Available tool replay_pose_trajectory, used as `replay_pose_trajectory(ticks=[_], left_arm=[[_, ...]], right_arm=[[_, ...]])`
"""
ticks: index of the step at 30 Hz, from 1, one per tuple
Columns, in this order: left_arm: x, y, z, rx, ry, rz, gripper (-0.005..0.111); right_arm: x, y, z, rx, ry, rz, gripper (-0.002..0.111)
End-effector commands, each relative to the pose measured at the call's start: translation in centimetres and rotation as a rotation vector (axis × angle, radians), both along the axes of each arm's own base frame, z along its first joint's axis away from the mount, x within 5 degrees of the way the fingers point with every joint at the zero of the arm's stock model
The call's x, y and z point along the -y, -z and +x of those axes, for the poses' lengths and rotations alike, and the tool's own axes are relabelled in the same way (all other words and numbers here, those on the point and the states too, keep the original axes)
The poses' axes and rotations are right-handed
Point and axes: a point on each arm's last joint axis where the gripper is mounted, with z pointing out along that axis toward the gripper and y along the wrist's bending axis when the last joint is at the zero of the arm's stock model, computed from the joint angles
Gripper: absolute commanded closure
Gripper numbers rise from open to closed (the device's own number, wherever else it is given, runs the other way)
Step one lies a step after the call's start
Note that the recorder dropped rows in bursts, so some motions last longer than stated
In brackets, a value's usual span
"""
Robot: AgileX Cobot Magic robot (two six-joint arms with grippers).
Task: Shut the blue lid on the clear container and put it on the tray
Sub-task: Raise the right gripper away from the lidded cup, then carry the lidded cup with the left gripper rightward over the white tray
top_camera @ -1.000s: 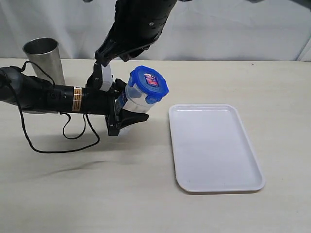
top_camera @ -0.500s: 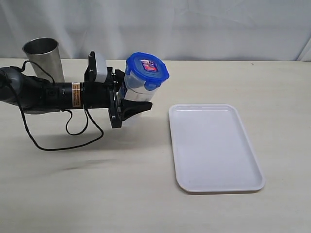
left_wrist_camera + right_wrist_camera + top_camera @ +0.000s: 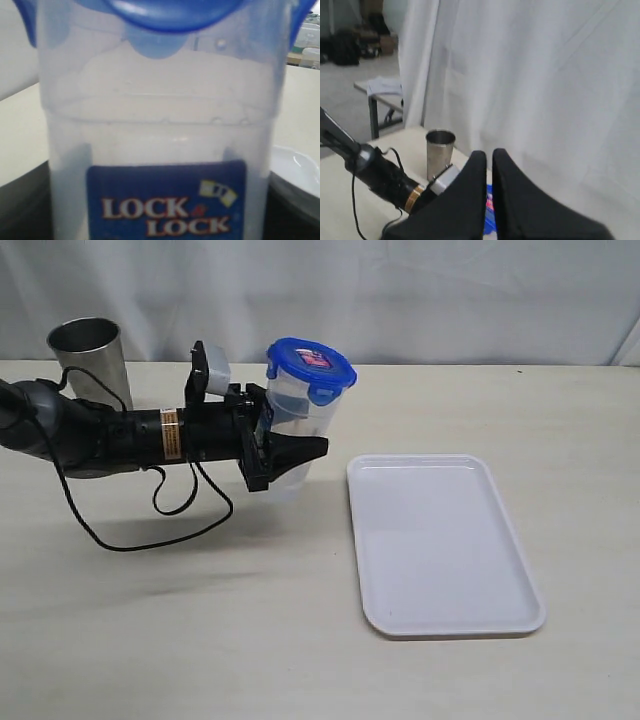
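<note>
**Lidded canister gripped left of the tray**

The left hand reaches in level from the left, its black fingers clamped on the lower half of the clear container. This is a tall, narrow canister of see-through plastic with rounded corners, standing nearly upright with a slight lean. The blue lid sits on its mouth: glossy bright plastic, a rounded square, with a small red-and-white sticker on top and a flap hanging down over the near rim. The base is clear of the table.

Up close, the canister wall looks cloudy, and a dark blue label reads "LOCK LOCK" in white letters.

The tray lies just to the right of the canister, apart from it. It is flat, smooth white plastic with rounded corners and a low raised rim.

A tapered steel cup stands at the far left on the pale matte table.

The right hand hangs high before a white curtain, its black fingers drawn almost together around nothing.
</note>
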Motion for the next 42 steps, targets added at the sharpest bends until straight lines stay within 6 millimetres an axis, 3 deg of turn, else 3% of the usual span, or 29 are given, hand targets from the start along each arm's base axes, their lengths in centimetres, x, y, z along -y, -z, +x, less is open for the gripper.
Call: replay_pose_trajectory(ticks=[1, 5, 9, 17, 29, 35, 42], left_arm=[[1.2, -0.6, -0.6, -0.005, 0.023, -0.047, 0.107], [1.7, -1.1, -0.8, 0.004, 0.030, -0.055, 0.107], [2.6, -3.3, -1.3, 0.054, 0.053, -0.062, 0.107], [6.0, -6.3, -2.6, 0.290, -0.017, 0.249, 0.107], [10.7, -4.5, -5.6, 0.784, 0.103, 0.688, 0.107], [12.2, -4.7, -6.6, 0.908, 0.110, 0.714, 0.107], [13.1, -4.5, -7.3, 1.235, 0.220, 0.882, 0.107]], right_arm=[[3.2, 1.1, -4.0, 0.134, -0.034, 0.147, 0.104], [5.5, 2.6, -6.8, 0.221, -0.063, 0.266, 0.104], [6.8, 4.0, -8.4, 0.246, -0.078, 0.332, 0.104], [8.1, 5.9, -9.9, 0.274, -0.090, 0.390, 0.104], [8.8, 8.4, -10.7, 0.229, -0.105, 0.438, 0.104], [8.4, 9.2, -10.3, 0.209, -0.106, 0.429, 0.104], [8.4, 9.2, -10.3, 0.207, -0.105, 0.428, 0.104]])
